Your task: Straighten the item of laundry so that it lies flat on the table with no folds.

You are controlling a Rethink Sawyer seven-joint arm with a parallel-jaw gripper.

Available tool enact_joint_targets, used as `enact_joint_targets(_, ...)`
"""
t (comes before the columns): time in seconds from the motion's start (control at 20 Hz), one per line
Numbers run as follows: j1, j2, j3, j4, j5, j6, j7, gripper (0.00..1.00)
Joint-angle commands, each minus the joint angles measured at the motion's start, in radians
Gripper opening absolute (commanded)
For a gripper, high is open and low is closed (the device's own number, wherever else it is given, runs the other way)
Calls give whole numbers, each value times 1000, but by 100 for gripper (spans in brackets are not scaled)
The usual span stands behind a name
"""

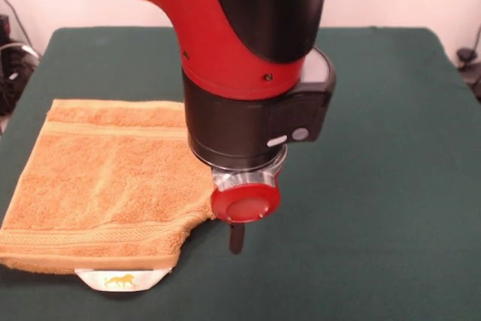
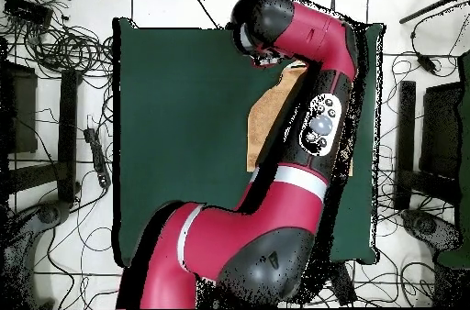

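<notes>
The towel lies on the green table toward the left side of the front view, its near edge close to the table's front edge. It looks doubled over: the near edge is thick and a white tag pokes out beneath it. 2 stripe bands run left to right, so its long axis probably runs across the fold line. The gripper hangs just off the towel's near right corner, where the cloth's edge curves behind it. Only 1 dark tip shows below the red wrist cap, so I cannot tell whether it is spread or closed, but it is not pinching that corner. From above, the arm covers most of the towel.
</notes>
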Motion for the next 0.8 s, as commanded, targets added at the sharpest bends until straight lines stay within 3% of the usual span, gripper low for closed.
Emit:
enact_joint_targets(0.05,-7,43,61,21,25,52,200,100)
enact_joint_targets(0.25,-17,19,74,69,10,72,150,100)
enact_joint_targets(0.45,-24,4,48,65,-7,146,129,100)
enact_joint_targets(0.8,-44,8,42,57,-28,163,96,100)
